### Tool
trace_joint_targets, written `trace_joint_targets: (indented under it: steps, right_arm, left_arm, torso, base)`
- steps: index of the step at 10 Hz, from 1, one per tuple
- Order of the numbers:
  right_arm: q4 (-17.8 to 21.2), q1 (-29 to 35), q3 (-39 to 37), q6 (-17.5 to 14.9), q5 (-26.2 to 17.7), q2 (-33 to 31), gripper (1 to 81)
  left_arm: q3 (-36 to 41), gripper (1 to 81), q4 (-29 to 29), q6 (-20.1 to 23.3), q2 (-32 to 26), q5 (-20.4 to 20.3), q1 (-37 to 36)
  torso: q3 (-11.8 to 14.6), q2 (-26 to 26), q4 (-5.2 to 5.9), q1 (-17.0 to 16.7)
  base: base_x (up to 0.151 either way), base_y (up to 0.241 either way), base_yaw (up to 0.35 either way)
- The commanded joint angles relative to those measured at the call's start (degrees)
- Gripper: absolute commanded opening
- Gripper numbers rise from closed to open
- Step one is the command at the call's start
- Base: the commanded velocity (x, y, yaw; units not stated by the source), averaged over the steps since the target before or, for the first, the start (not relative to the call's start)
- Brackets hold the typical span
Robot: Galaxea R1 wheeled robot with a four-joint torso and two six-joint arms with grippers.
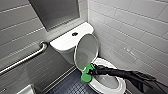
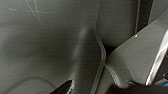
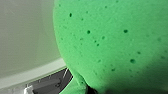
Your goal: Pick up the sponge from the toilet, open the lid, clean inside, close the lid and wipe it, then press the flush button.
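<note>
The white toilet (image 1: 117, 87) stands in the corner with its oval lid (image 1: 86, 51) raised and leaning back toward the tank. The round dark flush button (image 1: 74, 34) sits on the flat tank top. My right arm reaches in from the right, and its gripper (image 1: 93, 71) is shut on the bright green sponge (image 1: 87, 74). The sponge hangs at the bowl's left rim, just below the lid's lower edge. In the right wrist view the sponge (image 3: 112, 42) looms large against white ceramic. My left gripper stands open with nothing in it.
A steel grab bar (image 1: 25, 58) runs along the grey-tiled left wall. White wall tiles (image 1: 135, 32) close in on the right of the toilet. Dark small-tiled floor (image 1: 72, 85) lies left of the bowl. Smooth grey panels (image 2: 50, 45) sit close to the left wrist.
</note>
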Motion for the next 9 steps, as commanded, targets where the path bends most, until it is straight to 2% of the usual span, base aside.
trace_joint_targets:
  steps: [1, 3, 5, 6, 9]
  right_arm:
    - [-4.20, 0.47, 0.60, 0.45, -3.47, 3.58, 1.0]
    - [-5.44, -1.65, 3.62, 0.54, -4.07, 0.71, 1.0]
    - [-5.79, -1.56, 13.60, 0.72, -4.26, -6.17, 1.0]
    - [-5.88, -1.65, 17.36, 1.85, -4.26, -9.49, 1.0]
    - [-5.97, -2.27, 21.51, 2.30, -4.26, -14.60, 1.0]
  left_arm:
    - [0.91, 81.1, 0.17, -0.02, -0.02, 4.43, 1.58]
    - [0.91, 81.1, 0.26, -0.02, -0.02, 4.43, 1.58]
    - [0.91, 81.1, 0.34, -0.02, -0.02, 4.61, 1.58]
    - [0.91, 81.1, 0.43, -0.02, -0.11, 4.43, 1.58]
    - [0.91, 81.1, 0.34, -0.02, -0.11, 4.43, 1.58]
  torso:
    - [0.00, 0.00, 0.00, 0.00]
    - [0.02, -0.02, 0.00, 0.00]
    - [0.02, -0.02, 0.00, 0.00]
    - [0.02, -0.02, 0.00, 0.00]
    - [0.02, -0.02, 0.00, 0.00]
  base:
    - [0.000, 0.000, 0.000]
    - [0.000, 0.000, 0.000]
    - [0.000, 0.000, 0.000]
    - [0.000, 0.000, 0.000]
    - [0.000, 0.000, 0.000]
